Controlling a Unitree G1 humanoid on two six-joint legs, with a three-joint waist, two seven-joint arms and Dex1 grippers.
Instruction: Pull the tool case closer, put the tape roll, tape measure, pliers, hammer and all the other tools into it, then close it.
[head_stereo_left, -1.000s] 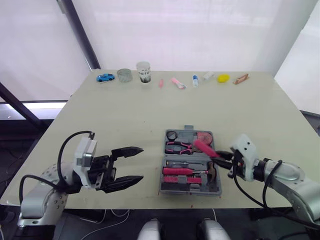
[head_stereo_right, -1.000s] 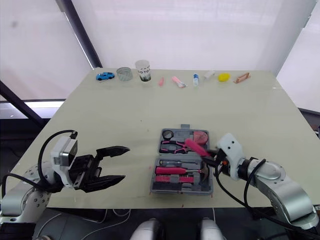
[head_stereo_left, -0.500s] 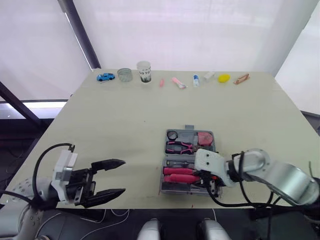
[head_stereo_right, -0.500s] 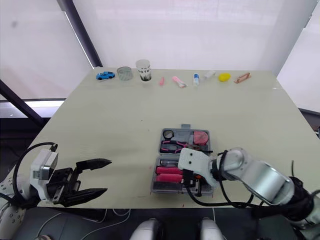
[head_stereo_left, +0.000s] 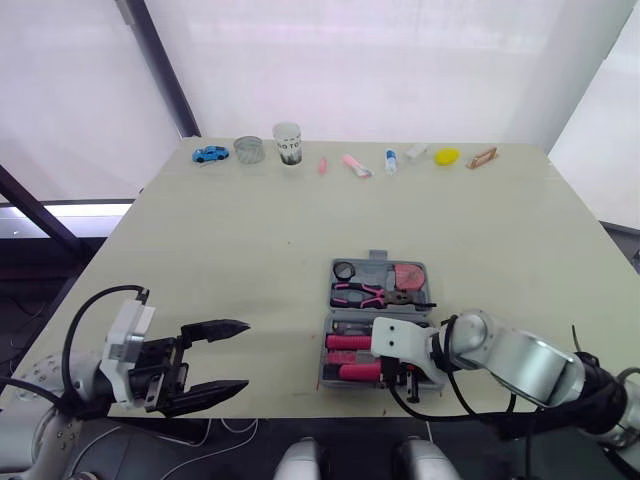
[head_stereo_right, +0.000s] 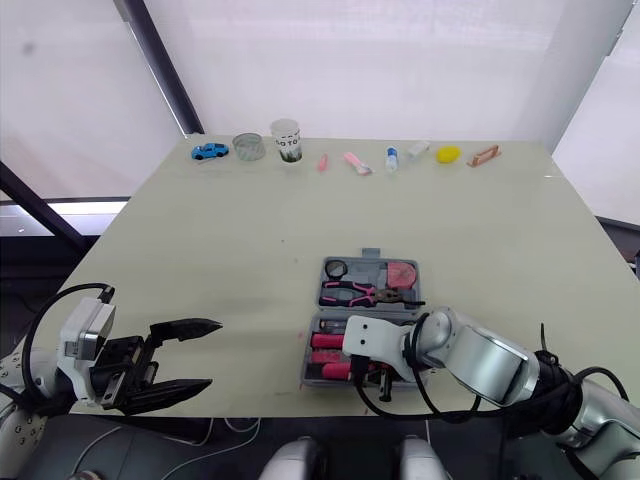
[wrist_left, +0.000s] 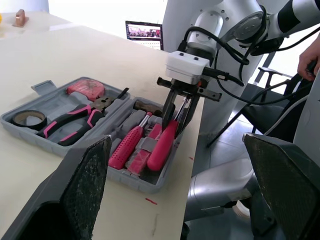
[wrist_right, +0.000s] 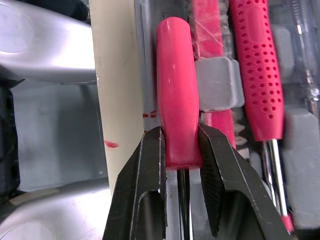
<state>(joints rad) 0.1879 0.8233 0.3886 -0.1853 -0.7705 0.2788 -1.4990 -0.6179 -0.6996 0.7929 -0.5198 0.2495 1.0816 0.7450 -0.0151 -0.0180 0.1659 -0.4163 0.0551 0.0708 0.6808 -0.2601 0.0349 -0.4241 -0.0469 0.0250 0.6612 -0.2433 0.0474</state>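
1. While the right claw (wrist_right: 179, 145) is clamped on the tail end of the pink tool (wrist_right: 177, 85), that tool lies straight ahead of its fingers, in the case's (head_stereo_left: 376, 258) row nearest the table (head_stereo_left: 250, 250) edge.
2. Just beside the claw's one finger sits the case wall, then bare table edge. On the other side is a grey clip (wrist_right: 215, 82) and a dotted screwdriver (wrist_right: 252, 75), close by.
3. Step in hand, I judge: seating this tool in its slot. Keep the handle parallel to the screwdriver and press flat. A tilted end would probably ride on the wall.
4. Push down gently. The case sits at the table edge and could tip or slide if loaded on that rim.
5. Release only once the handle looks level with its neighbour, then open just enough to clear and back out along the handle line, so the fingers don't drag it out or catch the clip.
6. Beyond the claw, in the far half of the case, lie the pliers (head_stereo_left: 362, 293), tape roll (head_stereo_left: 344, 270) and tape measure (head_stereo_left: 407, 274).
7. Left claw (head_stereo_left: 235, 355) is spread wide and empty, well apart from the case and off to its left. It could brace the case if that shifts.
8. Lid closing is not yet begun.
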